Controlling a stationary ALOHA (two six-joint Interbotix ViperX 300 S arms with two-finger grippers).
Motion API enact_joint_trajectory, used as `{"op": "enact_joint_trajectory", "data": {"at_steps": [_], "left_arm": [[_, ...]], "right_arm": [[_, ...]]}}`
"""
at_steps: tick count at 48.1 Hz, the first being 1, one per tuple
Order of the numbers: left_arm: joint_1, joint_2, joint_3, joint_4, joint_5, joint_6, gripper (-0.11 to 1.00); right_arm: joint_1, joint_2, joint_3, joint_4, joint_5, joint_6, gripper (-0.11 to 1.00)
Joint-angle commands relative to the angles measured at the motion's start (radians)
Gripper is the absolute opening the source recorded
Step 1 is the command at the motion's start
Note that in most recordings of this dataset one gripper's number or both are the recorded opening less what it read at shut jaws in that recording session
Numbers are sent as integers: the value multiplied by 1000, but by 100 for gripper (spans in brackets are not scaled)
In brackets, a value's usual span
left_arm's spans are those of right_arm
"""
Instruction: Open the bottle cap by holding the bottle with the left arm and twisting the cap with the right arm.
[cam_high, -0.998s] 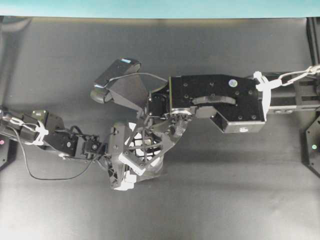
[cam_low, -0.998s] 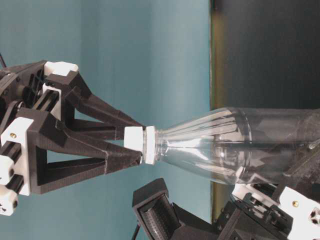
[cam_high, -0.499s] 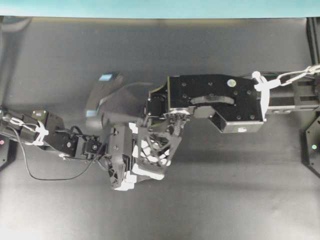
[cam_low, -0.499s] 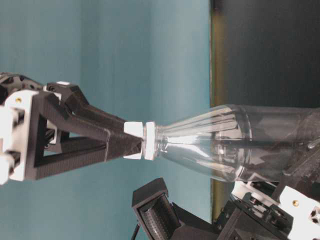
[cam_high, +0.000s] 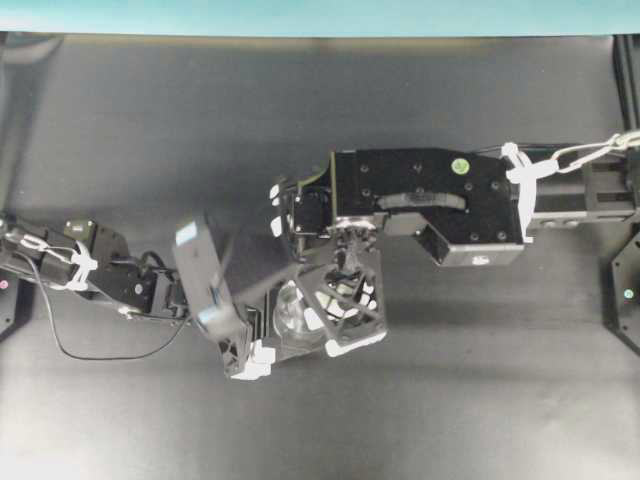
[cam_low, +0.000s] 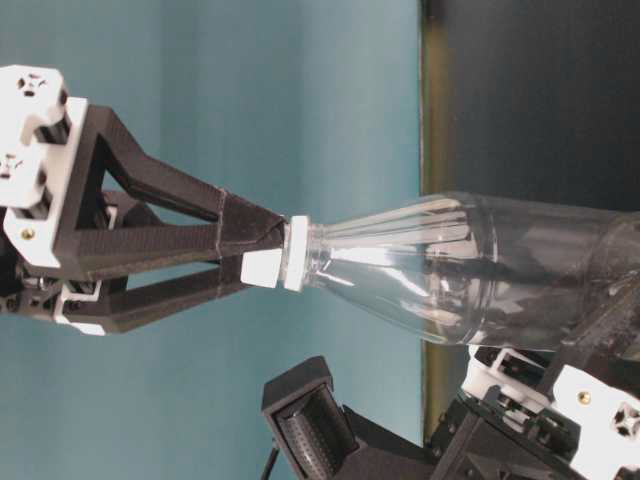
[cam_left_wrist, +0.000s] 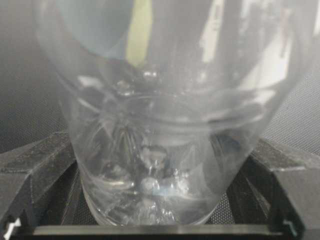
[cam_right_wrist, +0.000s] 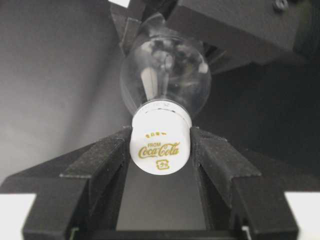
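1. One bottle cap (cam_right_wrist: 160, 145), gold print reading "FROM Coca-Cola" (smaller marks unreadable).
2. Right fingers (cam_right_wrist: 102, 160) pinch it.
3. One bottle (cam_low: 470, 275) upright on the tabletop (cam_high: 120, 120), left fingers (cam_left_wrist: 35, 170) clasping its base.

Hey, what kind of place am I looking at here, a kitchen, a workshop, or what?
Most likely a robotics lab test bench: two black robot arms work over a bare dark table against a plain teal backdrop, handling only a clear bottle.

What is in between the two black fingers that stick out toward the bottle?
The small round white bottle cap, pinched between the right gripper's black fingers, on the clear plastic bottle. The right wrist view shows it.
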Motion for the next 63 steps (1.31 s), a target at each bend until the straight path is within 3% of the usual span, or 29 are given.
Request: {"op": "enact_joint_trajectory", "data": {"at_steps": [1, 10, 14, 46, 48, 53, 56, 63], "left_arm": [[-3, -6, -9, 3, -3, 0, 89], [-3, -6, -9, 3, -3, -2, 89], [-3, -6, -11, 3, -3, -2, 89], [-5, -6, -9, 3, -3, -2, 89], [-5, -6, -11, 3, -3, -2, 89], [-5, -6, -11, 3, -3, -2, 89], [-5, -6, -9, 3, -3, -2, 89], [-8, -6, -8, 3, -3, -3, 89]], "right_arm": [[17, -6, -5, -8, -18, -61, 38], [29, -6, -2, -15, -32, -187, 38], [29, -8, 0, -17, -32, -207, 38], [21, -11, 5, -17, -69, -38, 38], [20, -11, 5, -17, -71, -37, 41], [23, -15, 5, -17, -86, -34, 70], [26, -21, 5, -18, -100, -31, 81], [29, -40, -12, -34, -114, 41, 80]]}}
